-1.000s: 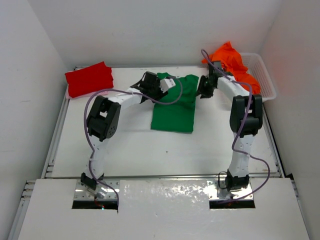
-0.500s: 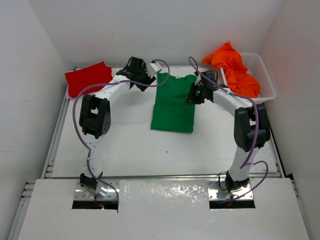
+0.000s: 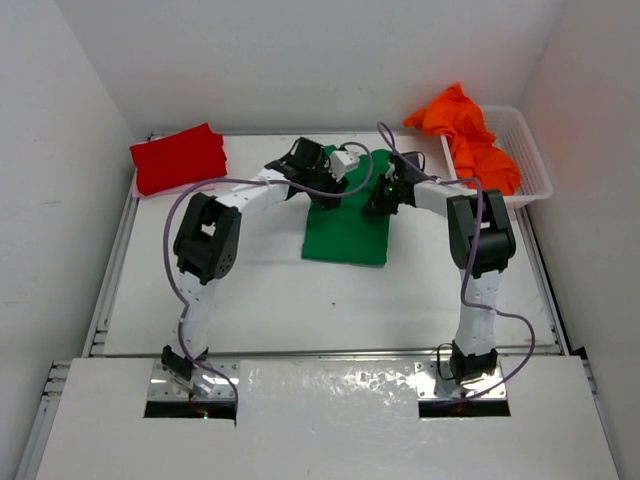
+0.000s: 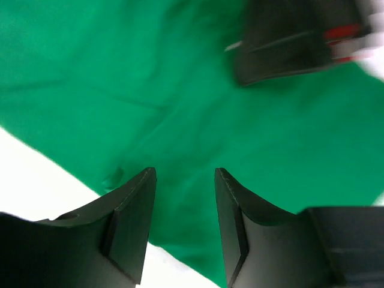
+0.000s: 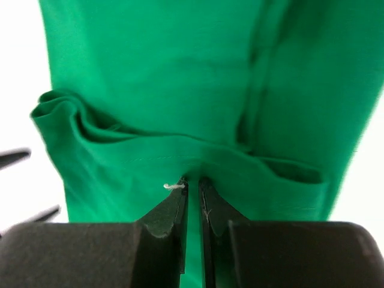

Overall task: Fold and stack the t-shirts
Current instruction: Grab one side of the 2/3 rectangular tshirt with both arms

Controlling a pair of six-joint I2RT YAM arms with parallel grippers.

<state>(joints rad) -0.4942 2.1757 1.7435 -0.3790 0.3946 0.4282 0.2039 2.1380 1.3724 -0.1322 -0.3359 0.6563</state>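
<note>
Well to the left of the green t-shirt point(image 3: 345, 228), and a little farther back, the red t-shirt point(image 3: 178, 157) lies folded into a neat block. It looks finished, set aside as the start of the stack.

The green t-shirt itself lies in the middle of the table point(image 3: 260, 290), narrowed to a long strip. This suggests its sides are already turned in and a cross fold is due next.

Over the far left part of the green t-shirt is the left claw point(image 4: 183, 204). Its jaws stand partly apart and point down at the cloth, with nothing caught between them. I judge it is lining up for a pinch on that corner.

Over the middle of the green t-shirt, right of centre, the right claw point(image 5: 192, 183) has its jaws almost together. They nip a bunched, stitched fold of the green cloth, which ripples up just ahead of the tips. That hold would let the far end be lifted and brought toward the near end.

Right of the green t-shirt, the orange t-shirt point(image 3: 468, 128) sits crumpled, spilling over the back of the white basket point(image 3: 537, 172). It looks to be waiting its turn.
</note>
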